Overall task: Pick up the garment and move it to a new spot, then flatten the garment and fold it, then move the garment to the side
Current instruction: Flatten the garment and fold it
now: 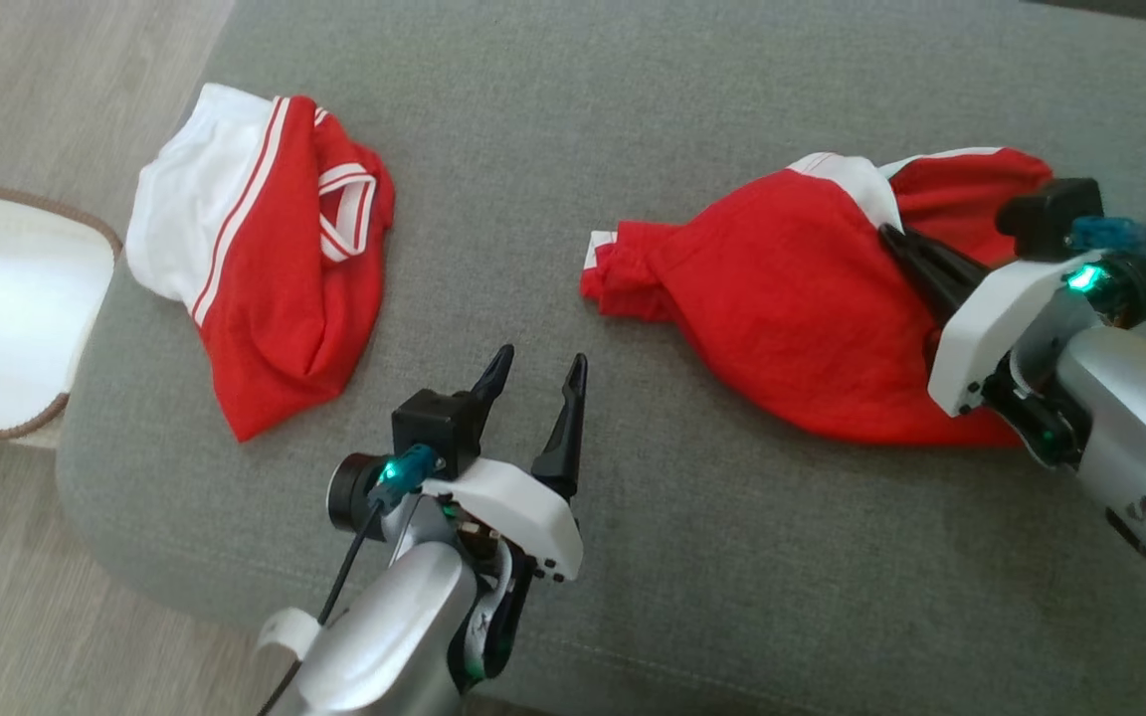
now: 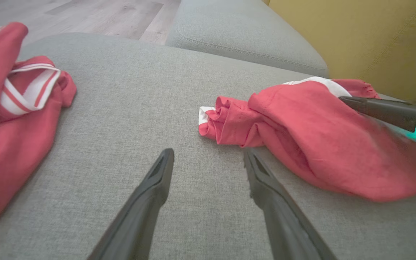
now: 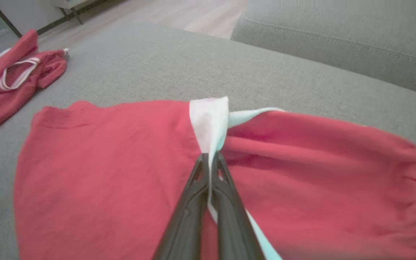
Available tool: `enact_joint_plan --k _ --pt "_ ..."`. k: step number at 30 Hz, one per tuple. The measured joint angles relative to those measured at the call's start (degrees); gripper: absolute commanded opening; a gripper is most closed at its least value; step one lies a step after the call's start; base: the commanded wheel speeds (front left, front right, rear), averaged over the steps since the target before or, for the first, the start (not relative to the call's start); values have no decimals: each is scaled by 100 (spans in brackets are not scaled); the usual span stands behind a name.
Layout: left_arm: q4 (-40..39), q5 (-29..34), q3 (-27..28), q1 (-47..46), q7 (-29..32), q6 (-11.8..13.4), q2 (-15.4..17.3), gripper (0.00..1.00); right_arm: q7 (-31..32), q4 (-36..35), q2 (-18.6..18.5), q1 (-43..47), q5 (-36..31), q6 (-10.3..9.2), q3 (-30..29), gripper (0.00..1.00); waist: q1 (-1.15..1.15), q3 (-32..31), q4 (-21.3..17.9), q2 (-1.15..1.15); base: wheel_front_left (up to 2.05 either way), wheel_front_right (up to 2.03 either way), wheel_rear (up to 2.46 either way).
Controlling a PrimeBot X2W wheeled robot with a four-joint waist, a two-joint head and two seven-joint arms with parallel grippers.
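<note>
Two red-and-white garments on a grey sofa cushion (image 1: 653,557).

Head view: task garment (image 1: 792,288) at robot's right; long axis runs left-right, bunched narrow end pointing left toward the second garment (image 1: 275,288), well apart; right gripper (image 1: 891,237) clenched on the task garment by its white trim (image 1: 861,184) at the wide end; left gripper (image 1: 541,363) released, over bare cushion between the two; pale wood-look floor (image 1: 36,80) and a white basket (image 1: 107,239) at far left.

Left wrist view: spread fingers (image 2: 150,187) aimed at bare fabric; garment's narrow end just beyond one tip; yellow panel (image 2: 374,36) behind.

Right wrist view: jaws closed flat on white trim (image 3: 209,119); red cloth spreads either side, slightly blurred.
</note>
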Motion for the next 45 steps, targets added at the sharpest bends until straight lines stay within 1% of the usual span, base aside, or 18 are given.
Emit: enact_joint_plan --k 5,10,16,18,19,20,22,23,24,27,29,30,33,36,38,39,42,45 --pt "54 1 11 25 0 -9 1 100 -485 -354 -22 2 35 0 169 0 0 -188 -60 0 0 0 0" --pt "171 2 66 65 0 -52 1 100 -734 -1228 -130 37 44 0 397 0 0 -420 -166 0 0 0 0" --pt "211 3 132 259 0 -96 3 100 -772 -2126 -314 506 43 0 628 0 -1 -616 -354 0 0 0 0" --pt "248 3 115 299 1 -102 1 100 -605 -2254 -330 758 41 0 691 0 -1 -648 -409 0 0 0 0" --pt "265 3 115 300 0 -107 2 100 -512 -2281 -328 879 26 0 715 3 -1 -658 -432 0 0 0 0" --pt "274 3 114 300 0 -107 3 100 -420 -2287 -324 995 7 0 724 3 0 -663 -450 0 0 0 0" --pt "287 3 107 300 0 -107 3 100 -229 -2229 -300 1219 -26 0 730 23 -1 -667 -477 0 0 0 0" --pt "297 3 107 300 1 -107 3 100 -213 -2159 -268 1310 -70 0 734 78 -1 -667 -491 0 0 0 0" --pt "305 3 108 301 0 -107 3 100 -192 -2064 -210 1383 -55 0 734 100 -1 -664 -504 0 0 0 0" --pt "353 4 110 300 1 -108 3 100 -296 -1783 2 1491 -42 0 739 100 -1 -657 -546 0 0 0 0" --pt "363 30 121 300 1 -107 3 100 -519 -1597 144 1494 2 0 646 100 -1 -666 -584 0 0 0 0" --pt "363 30 121 300 1 -107 3 100 -519 -1597 144 1494 2 0 646 100 -1 -666 -584 0 0 0 0" --pt "358 109 159 300 1 -108 5 100 -748 -1295 304 1503 2 0 236 100 -1 -699 -672 0 0 0 0" --pt "243 232 202 296 1 -156 9 100 -831 -1059 442 1564 -98 0 -399 100 -1 -728 -810 0 0 0 0" --pt "181 298 208 270 0 -235 9 100 -834 -1037 581 1709 -361 0 -1114 100 -1 -747 -930 0 0 0 0" --pt "203 407 179 201 0 -361 11 100 -834 -1048 704 1910 -698 0 -1723 100 0 -759 -1065 0 0 0 0" --pt "446 509 124 -96 0 -565 8 100 -835 -1059 903 2354 -1216 0 -2415 100 -1 -764 -1299 0 0 0 0" --pt "954 532 1 -584 0 -736 7 100 -835 -1099 1111 2801 -1684 0 -3061 100 -1 -762 -1550 0 0 0 0"
